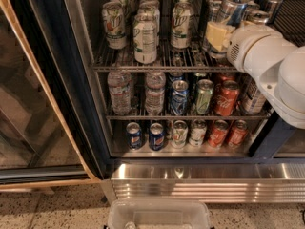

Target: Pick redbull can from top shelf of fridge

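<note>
The redbull can (233,7), slim and silver with blue panels, is tilted above the right part of the top shelf (157,67) of the fridge (205,182). My gripper (219,35), with a pale yellow finger (214,34), is shut on the can's lower part, which it hides. My white arm (271,61) reaches in from the right and covers part of the right side of the shelves.
White-green cans (145,37) fill the left and middle of the top shelf. Slim dark cans (272,3) stand at the back right. Water bottles (119,92) and soda cans (225,98) are on the lower racks. The open glass door (28,109) is at the left. A clear bin (159,216) is below.
</note>
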Controlling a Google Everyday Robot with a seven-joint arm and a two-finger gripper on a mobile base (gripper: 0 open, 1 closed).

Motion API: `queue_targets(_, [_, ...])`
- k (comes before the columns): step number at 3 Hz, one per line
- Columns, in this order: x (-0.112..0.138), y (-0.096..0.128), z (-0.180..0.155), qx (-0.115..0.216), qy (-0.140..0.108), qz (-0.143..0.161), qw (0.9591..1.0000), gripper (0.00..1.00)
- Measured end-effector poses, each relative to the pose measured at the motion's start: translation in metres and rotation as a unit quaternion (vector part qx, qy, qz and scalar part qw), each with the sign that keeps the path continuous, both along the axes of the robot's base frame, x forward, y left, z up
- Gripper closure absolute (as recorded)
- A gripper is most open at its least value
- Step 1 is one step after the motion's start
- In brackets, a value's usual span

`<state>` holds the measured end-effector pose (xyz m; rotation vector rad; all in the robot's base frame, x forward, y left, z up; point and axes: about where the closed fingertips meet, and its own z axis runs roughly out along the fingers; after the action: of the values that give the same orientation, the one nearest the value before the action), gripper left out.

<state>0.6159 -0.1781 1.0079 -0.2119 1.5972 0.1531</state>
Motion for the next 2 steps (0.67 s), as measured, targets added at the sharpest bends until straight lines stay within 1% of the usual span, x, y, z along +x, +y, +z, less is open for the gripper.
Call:
queue_targets(1, [-0.017,0.004,0.011,0.015,0.014,0.03,0.9993,1.0])
queue_targets(2, [-0.033,0.007,0.016,0.028,0.034,0.058,0.9974,1.0])
